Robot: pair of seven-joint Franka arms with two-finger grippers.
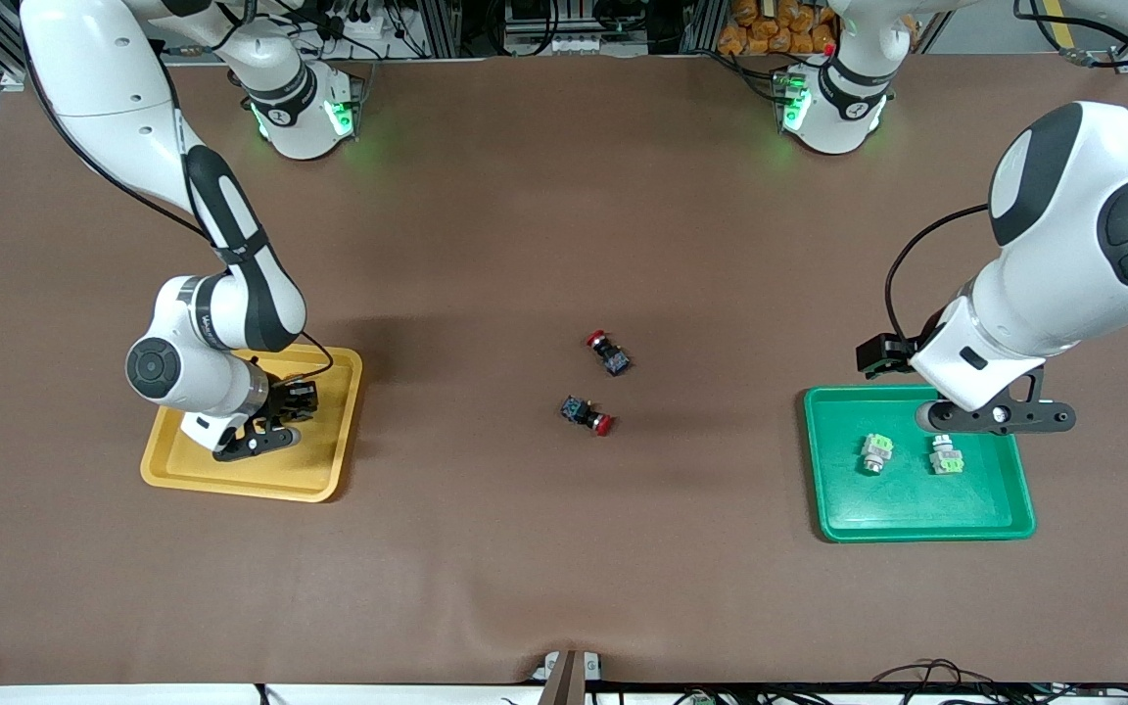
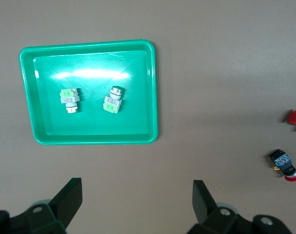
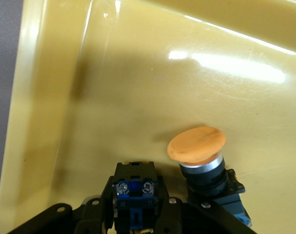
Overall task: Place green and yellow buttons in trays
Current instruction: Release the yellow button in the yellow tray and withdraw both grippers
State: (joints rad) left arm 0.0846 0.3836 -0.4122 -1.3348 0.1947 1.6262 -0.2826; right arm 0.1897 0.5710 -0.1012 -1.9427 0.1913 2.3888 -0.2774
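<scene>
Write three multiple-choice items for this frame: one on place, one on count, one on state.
1. Where do the red buttons lie?
A in the green tray; B on the bare table; C in the yellow tray.
2. How many green buttons are in the green tray?
A two; B none; C four.
3. How is the left gripper?
A shut on a green button; B shut, empty; C open, empty.

1 B: both lie mid-table, outside either tray.
2 A: two lie side by side inside it.
3 C: its fingers stand wide apart above the green tray, nothing between them.
The right gripper is low in the yellow tray.
</scene>
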